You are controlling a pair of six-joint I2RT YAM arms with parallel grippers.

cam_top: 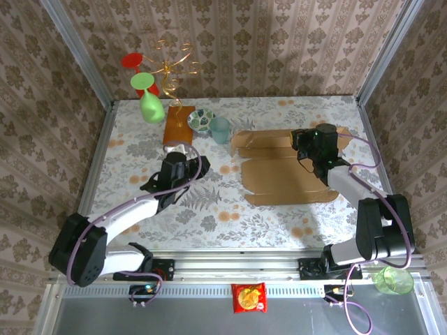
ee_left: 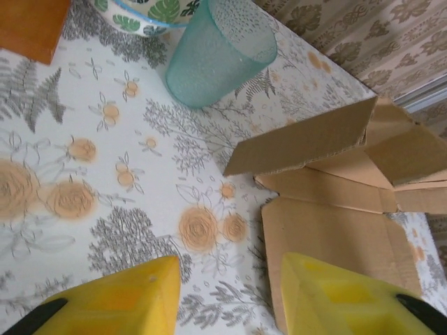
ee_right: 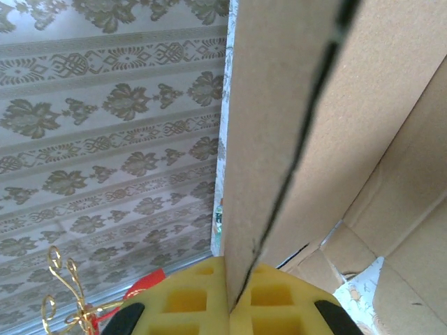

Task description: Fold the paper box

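The plain brown corrugated paper box [cam_top: 283,174] lies mostly flattened on the floral tabletop [cam_top: 223,209], directly beneath the right tool [ee_right: 234,296], which is clenched on the edge of one raised flap [ee_right: 279,105]. The left tool [ee_left: 230,293] hangs released, with nothing between its yellow fingers [ee_left: 119,300]. The box is just ahead to its right, and a translucent teal plastic cup [ee_left: 216,52] stands farther ahead.

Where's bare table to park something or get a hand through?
Free: the near strip between the paper box and the table's front edge; the back-right patch behind the box; the left side beside the wooden slab. Crowded: slab, bowl and teal cup bunch at the back, close to the box's flap.
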